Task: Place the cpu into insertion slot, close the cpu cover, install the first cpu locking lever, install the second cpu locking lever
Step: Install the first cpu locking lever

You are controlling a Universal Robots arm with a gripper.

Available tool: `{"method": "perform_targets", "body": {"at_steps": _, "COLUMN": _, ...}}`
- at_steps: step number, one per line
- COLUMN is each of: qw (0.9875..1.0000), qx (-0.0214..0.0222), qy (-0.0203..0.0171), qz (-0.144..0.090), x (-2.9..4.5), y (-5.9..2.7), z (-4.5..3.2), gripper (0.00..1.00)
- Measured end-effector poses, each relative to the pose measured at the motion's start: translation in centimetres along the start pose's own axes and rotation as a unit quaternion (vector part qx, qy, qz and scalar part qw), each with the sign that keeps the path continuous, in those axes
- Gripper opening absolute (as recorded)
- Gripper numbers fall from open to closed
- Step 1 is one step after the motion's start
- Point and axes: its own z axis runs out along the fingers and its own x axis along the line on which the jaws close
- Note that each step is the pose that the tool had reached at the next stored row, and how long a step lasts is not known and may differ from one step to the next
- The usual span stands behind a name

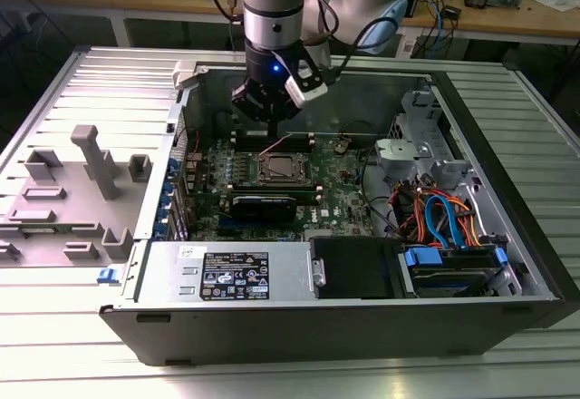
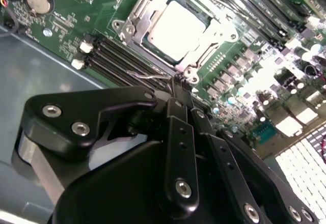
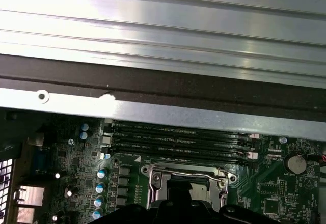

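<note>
The exterior view is showing, going from its left to its right, a grey plastic fixture tray (image 1: 72,199), then the open dark metal computer case (image 1: 507,236) with its green motherboard (image 1: 340,201), and beyond the board a bundle of blue and orange cables (image 1: 444,218). Taking the square silvery-rimmed insertion slot (image 1: 280,169) as the landmark, the black two-finger gripper (image 1: 269,118) is hanging just above its far edge. In the second wrist view the small flat square silvery-grey cpu (image 2: 177,30) is already sitting in the slot, and the thin silvery metal cpu cover (image 2: 135,18) is lying down around it. The gripper's fingers (image 2: 179,94) are looking pinched together on a thin wire lever (image 2: 147,75) beside the slot, so the lever steps seem under way.
</note>
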Motion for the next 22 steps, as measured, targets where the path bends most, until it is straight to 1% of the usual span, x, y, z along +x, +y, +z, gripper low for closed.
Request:
{"method": "perform_targets", "body": {"at_steps": 4, "qw": 1.0000, "qx": 0.0002, "qy": -0.0003, "qz": 0.009, "x": -0.14, "y": 0.06, "z": 0.48, "gripper": 0.11}}
{"method": "perform_targets", "body": {"at_steps": 9, "qw": 0.9999, "qx": 0.0004, "qy": -0.0005, "qz": 0.015, "x": -0.42, "y": 0.03, "z": 0.71, "gripper": 0.11}}
{"method": "perform_targets", "body": {"at_steps": 12, "qw": 0.9999, "qx": 0.0004, "qy": -0.0006, "qz": 0.016, "x": -0.59, "y": 0.07, "z": 0.95, "gripper": 0.11}}
{"method": "perform_targets", "body": {"at_steps": 16, "qw": 0.9999, "qx": 0.0003, "qy": -0.0006, "qz": 0.015, "x": -0.65, "y": 0.32, "z": 1.47, "gripper": 0.11}}
{"method": "perform_targets", "body": {"at_steps": 22, "qw": 0.9999, "qx": 0.0001, "qy": -0.0006, "qz": 0.016, "x": -0.72, "y": 0.49, "z": 1.73, "gripper": 0.11}}
